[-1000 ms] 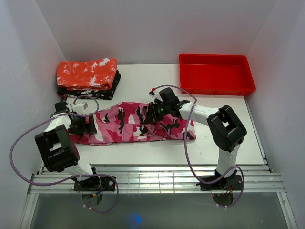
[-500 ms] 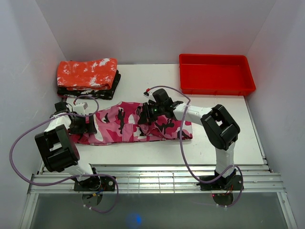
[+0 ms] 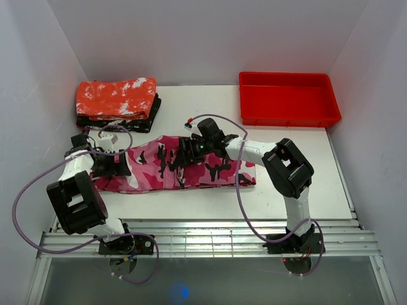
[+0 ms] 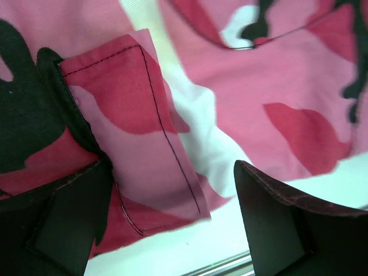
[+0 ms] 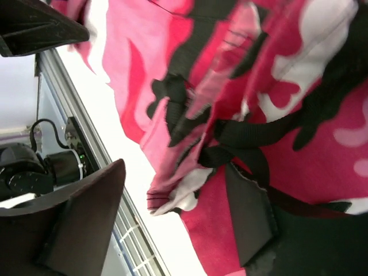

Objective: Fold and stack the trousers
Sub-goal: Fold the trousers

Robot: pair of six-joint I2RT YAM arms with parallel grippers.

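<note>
The right tool (image 3: 184, 152) stands released, its fingers apart over the middle of the trousers (image 3: 219, 171). In the right wrist view the right tool (image 5: 172, 190) straddles a rumpled fold and a black strap (image 5: 247, 135), and nothing is pinched. The left tool (image 3: 116, 165) is likewise released, fully spread, low over the left end of the garment. In the left wrist view the left tool (image 4: 167, 190) brackets a stitched flap (image 4: 132, 126) whose hem runs between the fingers. The left finger (image 4: 63, 213) seems to press on the cloth, though contact cannot be confirmed.

The trousers lie flat in a long band across the middle of the worktop (image 3: 286, 190), left to right. Their near edge runs roughly parallel to the worktop's near edge, with a strip of bare surface between. Their right end stops short of the right arm's elbow, and open surface lies beyond it to the right edge.

A red tray (image 3: 286, 119) sits at the far right corner, well apart from the trousers. A folded red cloth with white speckles (image 3: 117, 96) rests on a dark folded cloth (image 3: 114, 122) at the far left corner, near the trousers' far edge.
</note>
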